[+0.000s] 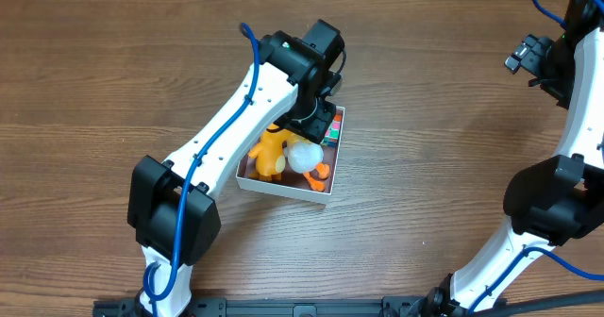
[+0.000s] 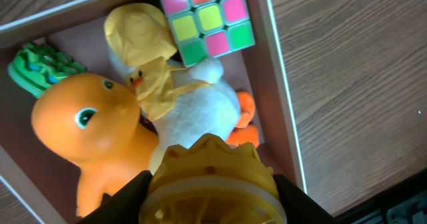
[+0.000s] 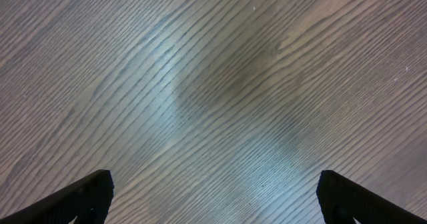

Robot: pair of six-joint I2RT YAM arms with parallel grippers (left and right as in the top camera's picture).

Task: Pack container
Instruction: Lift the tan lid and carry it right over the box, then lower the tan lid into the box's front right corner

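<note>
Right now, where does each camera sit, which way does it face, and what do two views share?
Overhead: above the table, facing down at the container; left arm and right arm show.
Left wrist: over the container, facing into it; left gripper holds a yellow toy.
Right wrist: facing down at the table; open right gripper shows.
Shared by overhead and left wrist: orange toy, cube.

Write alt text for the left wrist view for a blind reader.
The left gripper grips a yellow ridged toy over the container, which holds an orange toy animal, a white plush duck in a yellow hood, a pastel puzzle cube and a green toy.
</note>
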